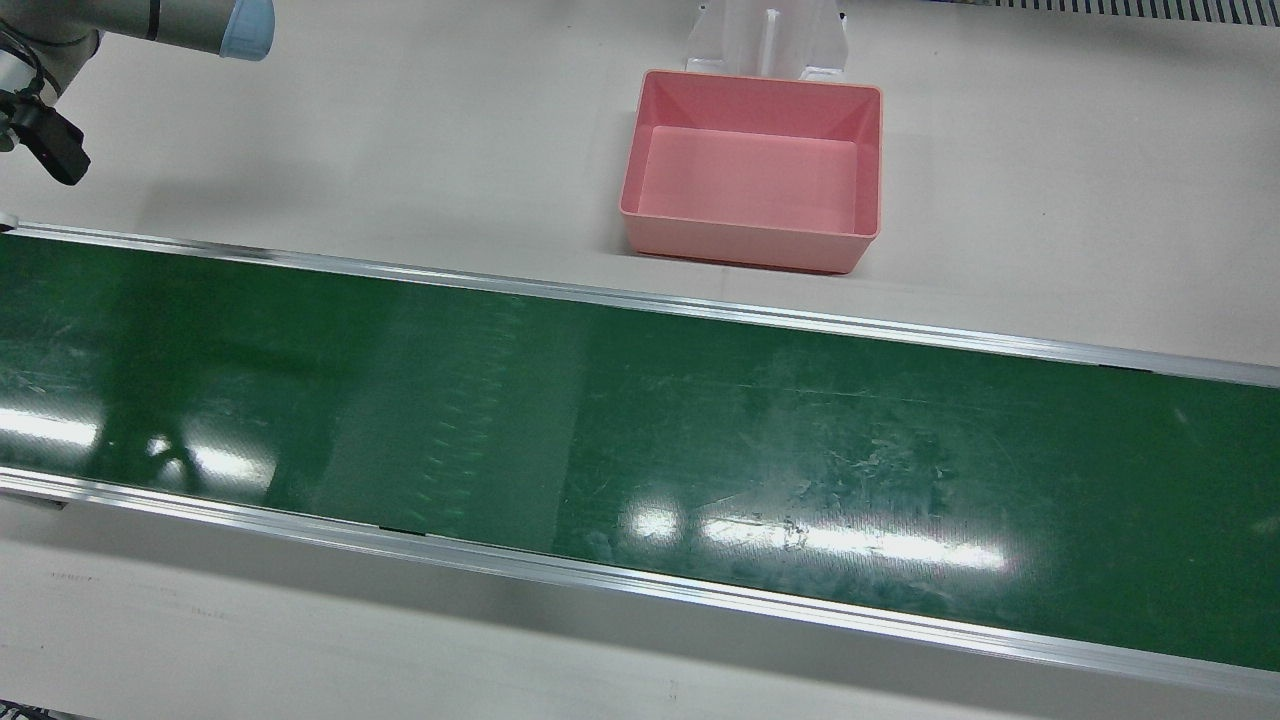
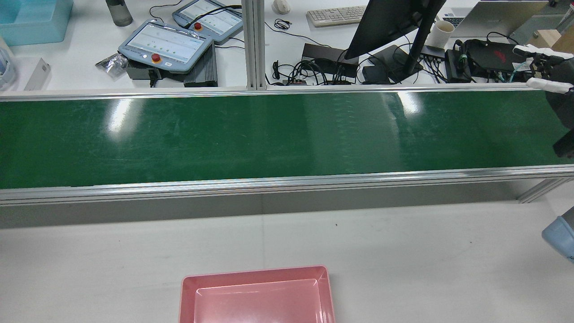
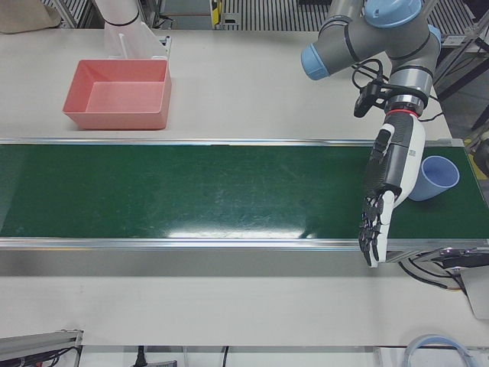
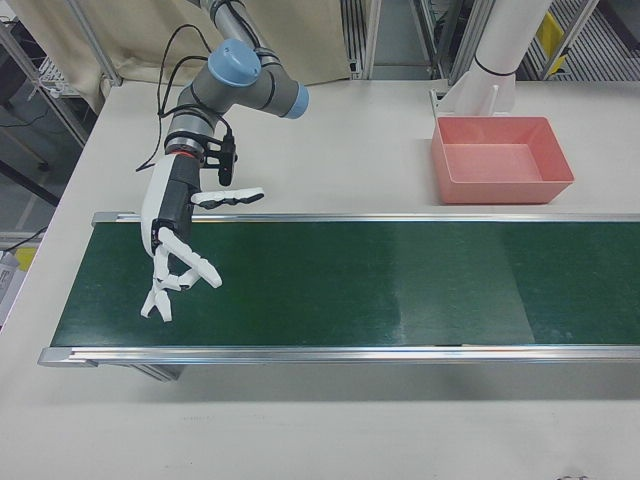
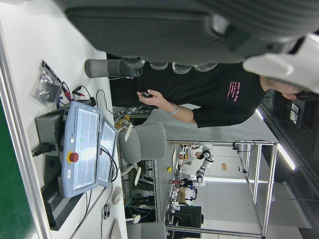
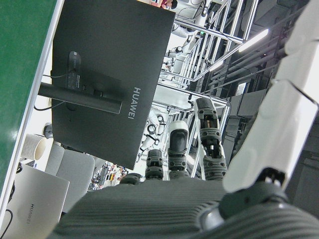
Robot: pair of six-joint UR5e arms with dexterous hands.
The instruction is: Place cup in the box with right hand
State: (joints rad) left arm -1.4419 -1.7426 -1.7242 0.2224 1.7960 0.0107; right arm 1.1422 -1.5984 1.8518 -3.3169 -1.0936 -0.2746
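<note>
Right hand: hangs above the green conveyor belt at the robot's right end, palm toward the belt, fingers spread and partly curled downward, one digit standing out level toward the box side. It holds nothing; it is released. The forearm drops steeply from the elbow, which sits over the white table on the robot's side of the belt.

Governing relation: the cup is not near this hand. It stands upright at the opposite end of the belt, the robot's left end, its open mouth facing up. The whole length of the belt separates it from the right hand.

Left hand: just beside the cup, possibly touching it; contact cannot be confirmed. It points down toward the operators' edge of the belt with fingers extended and apart, grasping nothing. This hand is much the nearer, though the task assigns the right.

Box: pink, empty, on the table on the robot's side of the belt, about midway along it, between cup and right hand.

Judgement: the grasp has not begun; the cup must first come within the right hand's reach.
</note>
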